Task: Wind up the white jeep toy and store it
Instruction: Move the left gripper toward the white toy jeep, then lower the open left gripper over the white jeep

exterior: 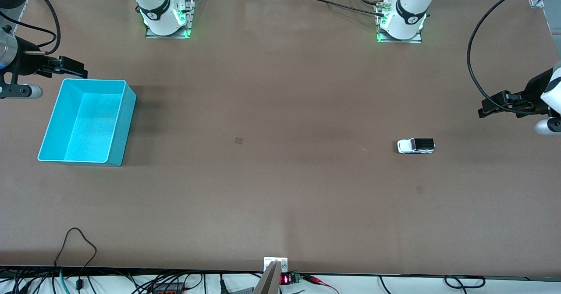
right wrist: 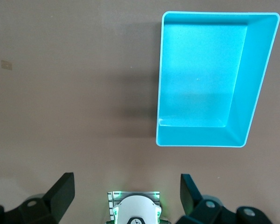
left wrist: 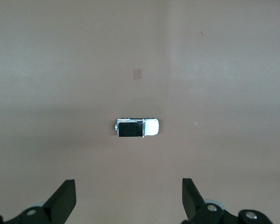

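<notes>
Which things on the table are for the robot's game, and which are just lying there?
For the job:
- tiny white toy jeep with black roof
- open turquoise plastic bin, nothing inside
- left claw, open
- right claw, open

Just lying about:
- black cables at the table edge

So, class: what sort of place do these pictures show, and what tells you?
Most likely a robotics lab test bench: two arm bases bolted to a bare brown table, cables along its edge, and only a white jeep toy and a turquoise bin set out.

Bare table lies all around the white jeep toy; the turquoise bin stands well apart at the right arm's end, its top open
</notes>
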{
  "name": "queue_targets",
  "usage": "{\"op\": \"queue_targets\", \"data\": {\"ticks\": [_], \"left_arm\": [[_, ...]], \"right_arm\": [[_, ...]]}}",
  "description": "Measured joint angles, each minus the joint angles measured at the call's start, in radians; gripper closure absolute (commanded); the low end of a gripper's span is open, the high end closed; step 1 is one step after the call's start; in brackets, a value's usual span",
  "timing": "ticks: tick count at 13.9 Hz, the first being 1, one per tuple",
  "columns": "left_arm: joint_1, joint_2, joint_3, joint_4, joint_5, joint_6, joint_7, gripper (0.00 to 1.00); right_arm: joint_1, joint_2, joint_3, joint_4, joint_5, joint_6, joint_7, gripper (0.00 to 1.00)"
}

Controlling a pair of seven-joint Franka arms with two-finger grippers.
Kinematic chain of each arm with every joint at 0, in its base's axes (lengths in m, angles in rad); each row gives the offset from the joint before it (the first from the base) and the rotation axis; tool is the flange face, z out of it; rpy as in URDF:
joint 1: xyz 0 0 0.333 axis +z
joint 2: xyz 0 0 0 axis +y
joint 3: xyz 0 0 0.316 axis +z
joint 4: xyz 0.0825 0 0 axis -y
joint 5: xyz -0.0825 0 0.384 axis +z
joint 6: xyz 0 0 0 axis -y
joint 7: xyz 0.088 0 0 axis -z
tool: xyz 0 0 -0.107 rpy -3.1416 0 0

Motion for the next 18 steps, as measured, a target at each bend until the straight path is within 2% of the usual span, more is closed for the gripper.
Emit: {"op": "queue_targets", "data": {"ticks": [10,15,18], "left_arm": [[-0.008,0.007,-0.005,-0.036,0.0,-0.015,0.0,0.0],[-0.021,0.105,-0.01,-0.061,0.0,-0.024,0.001,0.0],[-0.03,0.152,-0.01,-0.104,0.0,0.066,0.001,0.0]], "right_arm": [[-0.001,0.0,0.0,0.0,0.0,0.0,0.0,0.0],[-0.001,0.001,0.0,0.0,0.0,-0.001,0.0,0.0],[-0.001,0.02,0.0,-0.001,0.0,-0.01,0.0,0.0]]}}
